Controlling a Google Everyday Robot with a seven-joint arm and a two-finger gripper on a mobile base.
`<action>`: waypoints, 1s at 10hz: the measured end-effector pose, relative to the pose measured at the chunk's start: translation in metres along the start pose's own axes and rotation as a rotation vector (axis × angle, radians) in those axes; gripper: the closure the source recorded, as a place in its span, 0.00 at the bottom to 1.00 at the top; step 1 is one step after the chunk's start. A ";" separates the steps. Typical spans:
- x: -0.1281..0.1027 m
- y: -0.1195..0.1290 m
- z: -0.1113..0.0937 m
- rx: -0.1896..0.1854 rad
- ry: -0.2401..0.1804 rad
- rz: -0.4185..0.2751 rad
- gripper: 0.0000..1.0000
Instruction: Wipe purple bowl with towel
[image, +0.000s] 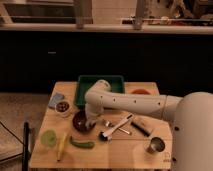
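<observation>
The purple bowl (79, 120) sits on the wooden table (125, 152), left of centre, dark and round. My white arm reaches in from the right, bends above the bowl and points down into it. The gripper (90, 123) is at the bowl's right inner side, low against it. A small pale lump at the gripper's tip looks like the towel (91, 125), mostly hidden by the gripper.
A green tray (100, 84) stands behind the bowl, with an orange dish (141, 92) to its right. A small white bowl (63, 106) and a blue-grey cloth (55, 99) lie at the left. A banana (61, 145), green vegetable (82, 144), utensils (117, 128) and steel cup (154, 145) lie in front.
</observation>
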 end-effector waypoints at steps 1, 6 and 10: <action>0.004 -0.011 -0.002 0.008 0.007 0.001 0.93; -0.021 -0.052 0.006 -0.002 0.013 -0.063 0.93; -0.044 -0.050 0.010 -0.013 0.004 -0.143 0.93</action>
